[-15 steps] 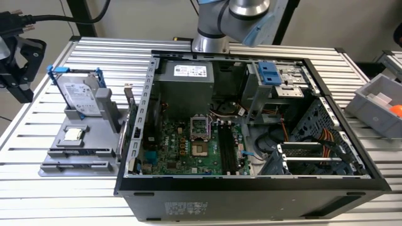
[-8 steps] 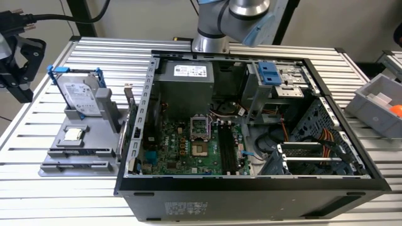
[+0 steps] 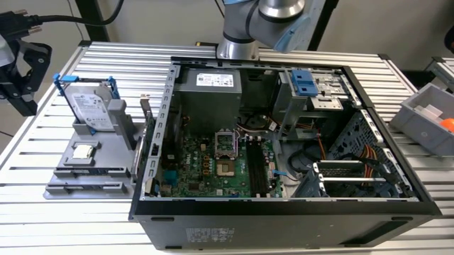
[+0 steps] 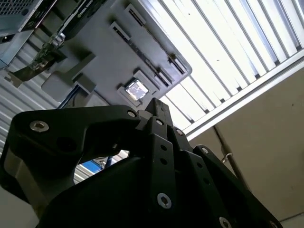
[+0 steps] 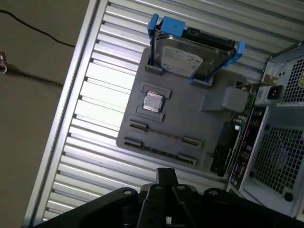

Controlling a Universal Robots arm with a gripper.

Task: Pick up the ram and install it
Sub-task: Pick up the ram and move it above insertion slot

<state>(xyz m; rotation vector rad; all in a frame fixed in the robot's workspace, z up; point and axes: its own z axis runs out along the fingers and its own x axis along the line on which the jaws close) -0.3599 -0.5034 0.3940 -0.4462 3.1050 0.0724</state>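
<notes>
1. Claw [image 5: 166, 175] sat nearest the lens in both wrist views. Its fingers looked pressed together with nothing between them.
2. It hung over the slatted table [image 5: 95, 99], just off the edge of the gray tray [image 5: 190, 118], and touched nothing.
3. Ram [image 5: 162, 135] appeared to be a thin strip standing on edge between two end clips on that tray. It was near the claw but apart from it, and too thin to be sure of.
4. Handling, as a guess: light, stiff, thin and fragile. Probably best pinched across its flat faces at mid-length on the upper edge, away from the contact edge.
5. Counts on the tray: two rams, one small square chip [image 5: 153, 101], one hard drive [image 5: 190, 57] in a blue-handled frame, and two rows of stick clips.
6. One green card [image 5: 240, 140] stood upright between the tray and one open computer case [image 3: 284, 223].
7. Black memory slots [image 3: 259, 170] lay side by side on the board inside the case; their number was unclear.
8. One gray bin [image 3: 426, 122] sat on the table at the exterior view's right, well apart from the tray.
</notes>
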